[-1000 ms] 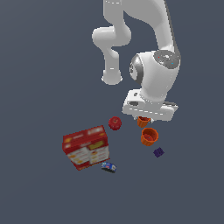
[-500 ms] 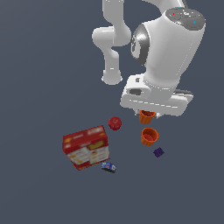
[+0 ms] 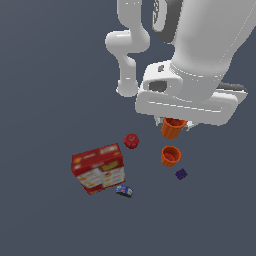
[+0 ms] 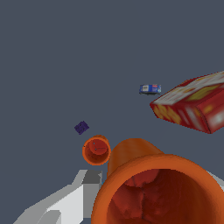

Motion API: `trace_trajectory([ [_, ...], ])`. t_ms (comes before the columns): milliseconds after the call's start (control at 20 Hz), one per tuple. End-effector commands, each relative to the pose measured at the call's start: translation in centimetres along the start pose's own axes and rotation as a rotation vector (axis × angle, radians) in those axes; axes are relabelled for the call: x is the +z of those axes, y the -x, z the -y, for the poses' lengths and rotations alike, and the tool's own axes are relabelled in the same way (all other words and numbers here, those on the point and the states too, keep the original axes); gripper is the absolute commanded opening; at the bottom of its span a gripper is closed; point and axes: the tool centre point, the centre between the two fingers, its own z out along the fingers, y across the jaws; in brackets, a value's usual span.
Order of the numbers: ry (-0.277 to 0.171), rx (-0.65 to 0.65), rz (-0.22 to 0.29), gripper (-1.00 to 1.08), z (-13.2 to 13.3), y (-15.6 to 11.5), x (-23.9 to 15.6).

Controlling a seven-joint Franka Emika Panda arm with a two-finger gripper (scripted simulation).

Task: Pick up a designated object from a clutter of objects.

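Observation:
My gripper (image 3: 173,124) is shut on an orange ribbed tapered cup (image 3: 173,128) and holds it in the air below the white hand. In the wrist view this cup (image 4: 153,188) fills the near part of the picture, open mouth facing the camera, with one grey finger (image 4: 72,202) beside it. A second orange cup (image 3: 170,156) stands upright on the floor below; it also shows in the wrist view (image 4: 96,150). From these views I cannot tell which of the two cups is smaller. The blue cup is out of view.
A red-and-white printed box (image 3: 98,168) lies at the exterior view's left, also in the wrist view (image 4: 192,107). A red round fruit (image 3: 131,141), a small blue tin (image 3: 124,190) and a tiny purple block (image 3: 181,174) sit on the dark floor around the standing cup.
The arm has risen towards the exterior camera with the orange cup in the gripper, so the hand looks much larger. The things on the floor have not moved.

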Motion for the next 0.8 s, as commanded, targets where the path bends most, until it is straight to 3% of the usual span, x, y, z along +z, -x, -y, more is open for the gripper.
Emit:
trace_trajectory([
  [0,0.000,0.000,0.000,-1.00,-0.1,-0.8,-1.6],
  [750,0.000,-0.001,0.000,-1.00,-0.3,-4.6,-8.6],
])
